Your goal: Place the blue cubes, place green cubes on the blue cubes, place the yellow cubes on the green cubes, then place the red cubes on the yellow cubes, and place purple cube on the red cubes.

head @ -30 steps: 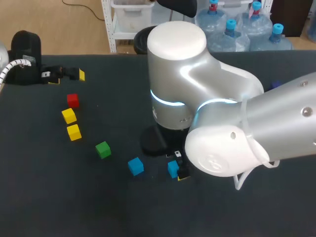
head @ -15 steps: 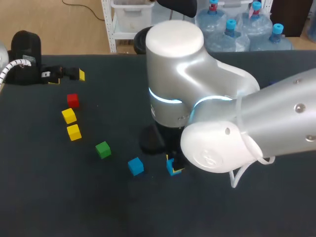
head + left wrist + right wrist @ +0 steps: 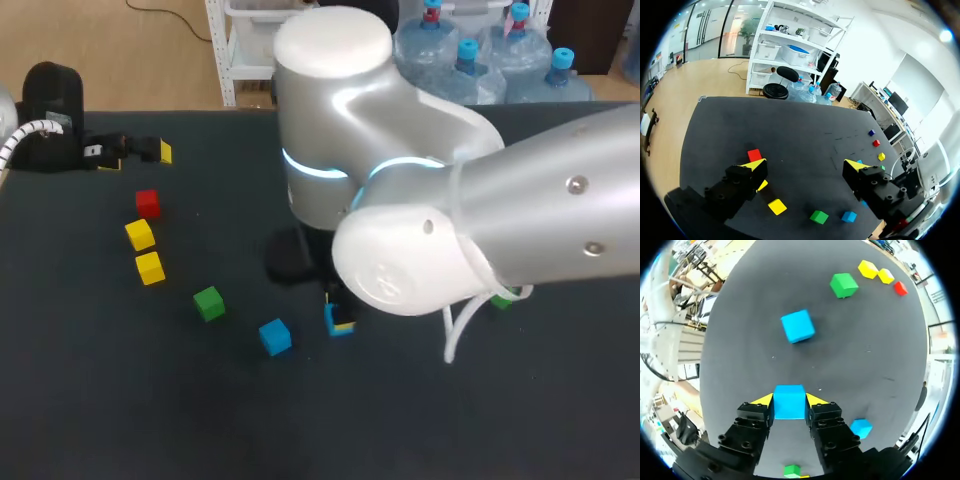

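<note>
Our right gripper [image 3: 789,399] was closed on a blue cube [image 3: 789,405] near the table's [image 3: 120,420] middle. Second blue cube [image 3: 275,336] lay loose near it; we logged a green cube [image 3: 209,302] just beyond. Red cube [image 3: 148,203] and two yellow cubes [image 3: 140,234] lay toward our left gripper [image 3: 807,164], which stood wide open, empty.

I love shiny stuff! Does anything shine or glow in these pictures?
Head view: the right arm has white glare patches and a glowing blue-white ring. Right wrist view: the blue cube in the right claw is evenly lit, no glare.
</note>
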Available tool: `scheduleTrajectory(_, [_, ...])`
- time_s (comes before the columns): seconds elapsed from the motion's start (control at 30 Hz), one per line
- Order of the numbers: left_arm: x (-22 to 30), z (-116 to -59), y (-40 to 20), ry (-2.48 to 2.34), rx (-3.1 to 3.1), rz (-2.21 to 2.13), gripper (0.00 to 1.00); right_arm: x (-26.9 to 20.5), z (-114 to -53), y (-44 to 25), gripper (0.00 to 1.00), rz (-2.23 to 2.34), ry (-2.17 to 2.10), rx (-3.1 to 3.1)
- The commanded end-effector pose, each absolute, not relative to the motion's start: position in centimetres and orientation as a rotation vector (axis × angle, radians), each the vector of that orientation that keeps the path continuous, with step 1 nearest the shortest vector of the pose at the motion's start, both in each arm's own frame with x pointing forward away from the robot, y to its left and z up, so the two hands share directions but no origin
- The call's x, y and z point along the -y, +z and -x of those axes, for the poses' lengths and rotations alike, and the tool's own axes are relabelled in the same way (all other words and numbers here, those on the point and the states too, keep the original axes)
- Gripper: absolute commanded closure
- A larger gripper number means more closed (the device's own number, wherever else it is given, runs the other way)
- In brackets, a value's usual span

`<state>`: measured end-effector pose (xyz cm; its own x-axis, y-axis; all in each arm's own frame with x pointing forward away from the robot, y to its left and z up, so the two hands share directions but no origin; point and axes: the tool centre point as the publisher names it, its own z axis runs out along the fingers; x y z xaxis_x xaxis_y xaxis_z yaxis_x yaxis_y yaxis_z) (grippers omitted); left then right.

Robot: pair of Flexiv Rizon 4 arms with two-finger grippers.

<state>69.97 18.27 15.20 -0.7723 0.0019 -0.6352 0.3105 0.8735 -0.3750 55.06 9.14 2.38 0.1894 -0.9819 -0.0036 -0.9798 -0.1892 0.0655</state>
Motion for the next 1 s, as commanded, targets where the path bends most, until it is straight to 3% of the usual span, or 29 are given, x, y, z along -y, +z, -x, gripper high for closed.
scheduleTrajectory(0.03, [-18.5, -69.9, 15.0, -0.632, -2.378, -0.230, 0.00, -10.1, -56.3, 2.7, 0.96, -2.349, -0.051, 1.994])
scheduleTrajectory(0.17, [-18.5, -69.9, 15.0, -0.632, -2.378, -0.230, 0.00, -10.5, -57.6, 3.0, 0.97, -2.336, -0.041, 2.010])
scheduleTrajectory(0.3, [-18.5, -69.9, 15.0, -0.632, -2.378, -0.230, 0.00, -10.5, -59.0, 3.0, 0.86, -2.333, -0.036, 2.027])
scheduleTrajectory(0.7, [-18.5, -69.9, 15.0, -0.632, -2.378, -0.230, 0.00, -8.2, -62.8, 2.3, 0.86, -2.248, -0.072, 2.145])
scheduleTrajectory(1.0, [-18.5, -69.9, 15.0, -0.632, -2.378, -0.230, 0.00, -9.3, -64.0, 1.6, 0.87, -2.212, -0.106, 2.189])
